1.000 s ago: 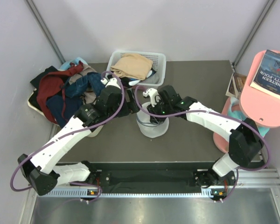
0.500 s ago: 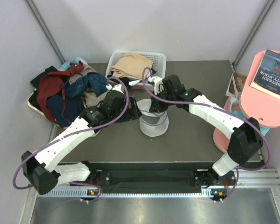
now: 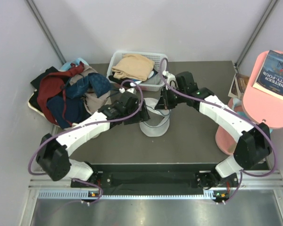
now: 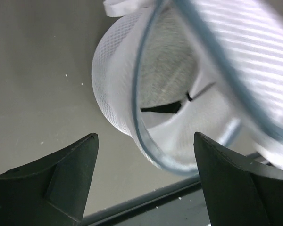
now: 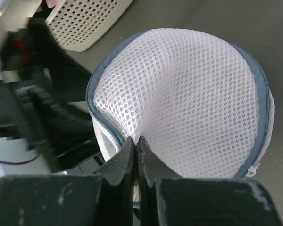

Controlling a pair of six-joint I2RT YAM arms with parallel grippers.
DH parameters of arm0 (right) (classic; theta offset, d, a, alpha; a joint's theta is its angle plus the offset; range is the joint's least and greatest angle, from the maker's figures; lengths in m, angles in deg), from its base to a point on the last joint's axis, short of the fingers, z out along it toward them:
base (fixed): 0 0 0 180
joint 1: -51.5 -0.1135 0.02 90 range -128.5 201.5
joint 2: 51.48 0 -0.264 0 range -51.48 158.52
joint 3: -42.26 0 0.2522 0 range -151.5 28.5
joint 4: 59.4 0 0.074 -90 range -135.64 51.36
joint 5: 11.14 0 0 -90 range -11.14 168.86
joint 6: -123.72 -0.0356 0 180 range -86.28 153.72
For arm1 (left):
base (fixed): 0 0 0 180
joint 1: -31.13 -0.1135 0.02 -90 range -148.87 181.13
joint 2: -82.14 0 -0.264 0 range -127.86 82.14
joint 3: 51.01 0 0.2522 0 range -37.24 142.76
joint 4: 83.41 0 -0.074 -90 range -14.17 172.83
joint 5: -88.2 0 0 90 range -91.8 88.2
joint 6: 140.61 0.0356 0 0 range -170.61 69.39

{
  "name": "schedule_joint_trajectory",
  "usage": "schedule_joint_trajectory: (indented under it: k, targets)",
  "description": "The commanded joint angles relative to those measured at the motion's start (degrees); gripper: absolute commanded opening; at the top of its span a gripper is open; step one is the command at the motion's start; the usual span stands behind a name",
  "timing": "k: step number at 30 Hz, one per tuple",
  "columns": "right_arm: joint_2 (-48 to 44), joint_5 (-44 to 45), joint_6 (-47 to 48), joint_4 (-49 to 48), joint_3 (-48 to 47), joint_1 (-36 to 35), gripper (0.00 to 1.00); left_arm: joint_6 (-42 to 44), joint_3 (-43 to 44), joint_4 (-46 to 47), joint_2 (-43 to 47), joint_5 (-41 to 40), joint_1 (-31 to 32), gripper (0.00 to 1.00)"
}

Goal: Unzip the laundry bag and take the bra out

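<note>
The right gripper (image 5: 136, 141) is pinching the mesh of the laundry bag (image 5: 193, 94). The left gripper (image 4: 144, 137) is hovering wide open beside it. The bag's contents are unclear.

The laundry bag (image 3: 154, 123) sits in the middle of the table (image 3: 198, 141), just in front of the slotted basket (image 3: 159, 60), which holds a folded garment (image 3: 133, 66). My left tool (image 3: 134, 112) is beside the bag's left side, and my right tool (image 3: 165, 101) is on its far flap. A clothes pile (image 3: 68, 92) lies far left. A book (image 3: 279, 74) rests on the stool (image 3: 259, 106) at the right.
</note>
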Motion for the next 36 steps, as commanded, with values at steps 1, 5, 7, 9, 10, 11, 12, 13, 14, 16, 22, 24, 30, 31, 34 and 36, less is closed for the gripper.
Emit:
schedule_joint_trajectory:
  k: [1,5,7,9,10,11,12,13,14,16,22,24,30,31,34,36]
  targets:
    - [-4.0,-5.3,-4.2,-5.0,0.3,1.4,0.00,1.0,0.9,2.9,-5.9,0.0,-0.2,0.84]
    - [-4.3,-7.7,-7.0,-4.8,0.1,4.0,0.00,2.4,1.7,2.5,-9.3,-1.5,-0.2,0.38]
    - [-4.4,-9.0,-8.8,-4.2,-0.6,6.8,0.00,3.1,2.4,0.9,-10.4,-2.0,-0.2,0.16]
    - [-4.5,-8.8,-9.3,-2.7,-1.4,9.6,0.00,3.3,1.8,0.6,-10.1,-2.4,-0.2,0.00]
    - [-4.6,-8.6,-9.5,-2.2,-1.6,10.6,0.00,3.3,1.5,0.7,-9.7,-2.4,-0.2,0.00]
    - [-4.5,-8.2,-9.6,-1.6,-1.7,12.5,0.00,3.2,0.9,0.6,-9.4,-2.6,-0.2,0.00]
    - [-4.6,-8.0,-9.5,-1.4,-1.6,13.4,0.00,3.1,0.6,0.3,-9.0,-2.7,-0.2,0.00]
    - [-4.6,-6.8,-9.5,-1.1,-1.5,14.4,0.00,3.0,0.3,0.1,-8.8,-3.0,-0.2,0.00]
    - [-4.7,-6.2,-9.6,-0.7,-1.3,15.4,0.00,2.9,-0.2,-0.5,-8.6,-3.2,-0.2,0.00]
    - [-5.1,-5.1,-10.1,-0.5,0.1,18.2,0.00,2.8,-1.0,-0.9,-7.7,-3.9,-0.2,0.00]
    - [-6.9,3.5,-9.3,-0.4,1.9,22.5,0.00,3.0,-2.9,0.7,-5.7,-3.6,-0.1,0.00]
    - [-7.0,6.4,-7.1,1.4,0.2,22.5,0.00,3.7,-2.7,2.9,-6.1,-1.5,-0.2,0.00]
    - [-4.8,10.8,-0.6,9.5,-9.2,22.1,0.67,4.7,-0.2,5.5,-8.1,1.6,-0.2,0.00]
    - [-5.6,12.7,-0.1,10.4,-10.0,21.8,0.79,4.9,0.2,6.0,-8.4,1.9,-0.2,0.00]
    - [-8.2,15.0,2.1,10.9,-12.8,20.0,0.84,5.5,1.9,6.2,-9.3,2.0,-0.2,0.00]
    - [-9.1,13.8,3.8,10.8,-14.3,17.9,0.84,5.5,2.7,6.4,-9.8,2.1,-0.2,0.00]
